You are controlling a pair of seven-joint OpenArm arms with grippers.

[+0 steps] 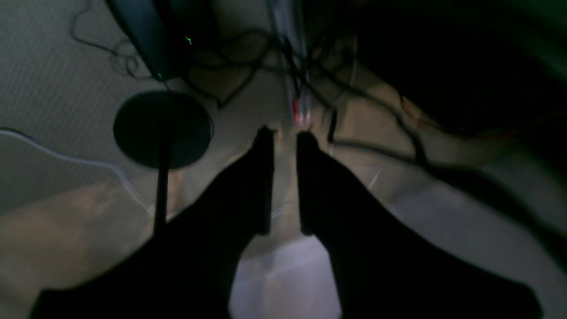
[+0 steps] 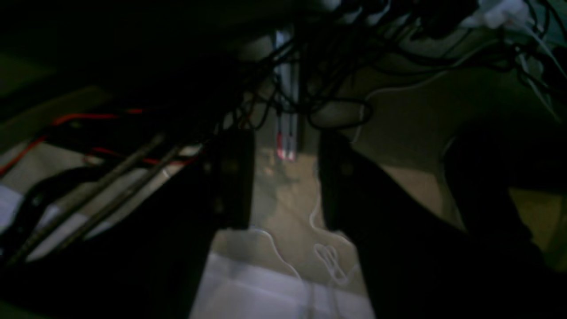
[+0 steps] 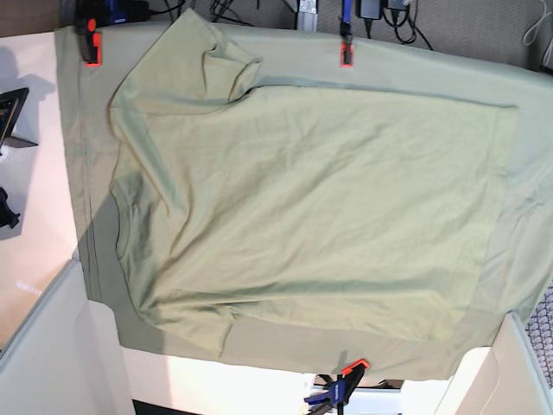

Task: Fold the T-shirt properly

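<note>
The pale sage-green short-sleeved cotton T-shirt point(image 3: 302, 207) lies spread flat on the larger green tablecloth point(image 3: 518, 95), neckline toward the base view's left, one sleeve folded over near an orange clamp point(image 3: 346, 54). Neither arm shows there. The left gripper point(image 1: 285, 137) has a narrow gap between its dark fingers — nothing pinched. The right gripper point(image 2: 287, 146) stands wider apart, empty, above floor cables.

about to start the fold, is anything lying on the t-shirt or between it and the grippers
Nothing visible lies on the T-shirt; it is spread flat on the tablecloth, with the orange clamps at the cloth's edges, off the shirt. Neither gripper shows in the base view; the wrist views show only floor and cables, so their paths cannot be judged.
</note>
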